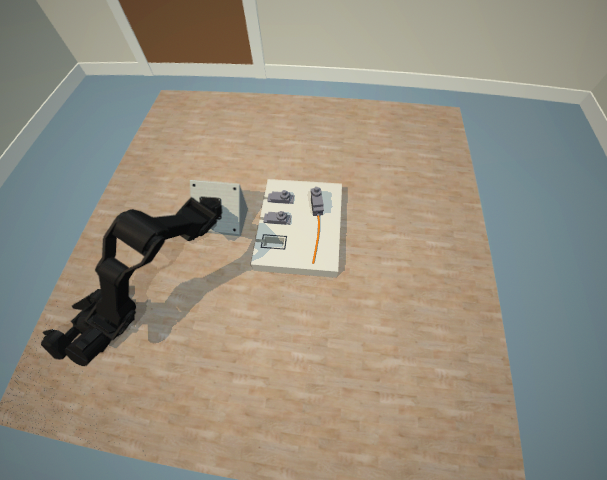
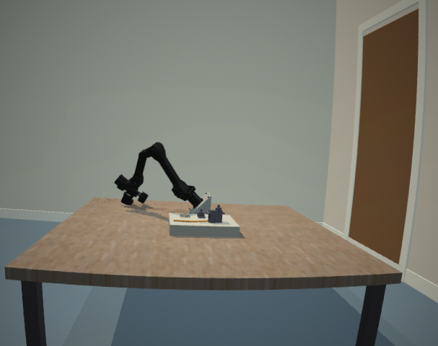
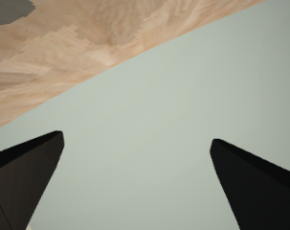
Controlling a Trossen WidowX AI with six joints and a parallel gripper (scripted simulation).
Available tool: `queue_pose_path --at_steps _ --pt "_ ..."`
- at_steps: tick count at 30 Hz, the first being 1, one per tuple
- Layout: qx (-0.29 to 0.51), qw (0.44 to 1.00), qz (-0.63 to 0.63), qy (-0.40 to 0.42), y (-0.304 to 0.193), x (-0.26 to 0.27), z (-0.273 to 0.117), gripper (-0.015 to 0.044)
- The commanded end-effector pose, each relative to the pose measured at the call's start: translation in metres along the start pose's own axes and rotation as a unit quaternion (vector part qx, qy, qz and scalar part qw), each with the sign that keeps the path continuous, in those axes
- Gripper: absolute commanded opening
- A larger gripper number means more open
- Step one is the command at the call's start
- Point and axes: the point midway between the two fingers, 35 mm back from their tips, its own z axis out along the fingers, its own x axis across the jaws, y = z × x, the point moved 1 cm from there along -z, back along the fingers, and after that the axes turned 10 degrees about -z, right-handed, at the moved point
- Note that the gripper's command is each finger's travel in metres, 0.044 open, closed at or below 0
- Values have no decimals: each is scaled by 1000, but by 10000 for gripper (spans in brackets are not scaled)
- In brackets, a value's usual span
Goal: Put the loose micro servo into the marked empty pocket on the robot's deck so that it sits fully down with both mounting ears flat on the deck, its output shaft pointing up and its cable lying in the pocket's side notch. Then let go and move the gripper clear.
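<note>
The loose grey micro servo [image 1: 317, 202] [image 2: 215, 215] stands on the right part of the pale deck [image 1: 299, 257] [image 2: 203, 231], its output shaft up. Its orange cable [image 1: 317, 239] [image 2: 190, 220] runs along the deck toward the near edge in the top view. The marked pocket [image 1: 274, 241] is empty, at the deck's near left, with its side notch on the left. My gripper [image 1: 60, 320] [image 2: 136, 197] [image 3: 139, 142] is open and empty. It hangs above the table's left part in the top view, far from the servo and facing away from the deck.
Two seated servos [image 1: 281, 196] [image 1: 278, 217] stand in the deck's other pockets, beside the empty one. The arm rises from a tilted pale mounting plate [image 1: 231, 206] [image 2: 206, 204] just left of the deck in the top view. The wooden table [image 1: 396, 335] [image 2: 136, 256] surrounds them.
</note>
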Motion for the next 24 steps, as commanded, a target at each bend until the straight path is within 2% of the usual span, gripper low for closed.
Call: queue_pose_path --at_steps 1,9,24 --pt "-13 1000 12 -12 3 -10 -6 440" --pt "-58 997 31 -50 20 -42 -30 440" --pt "-208 965 92 -130 67 -109 -114 440"
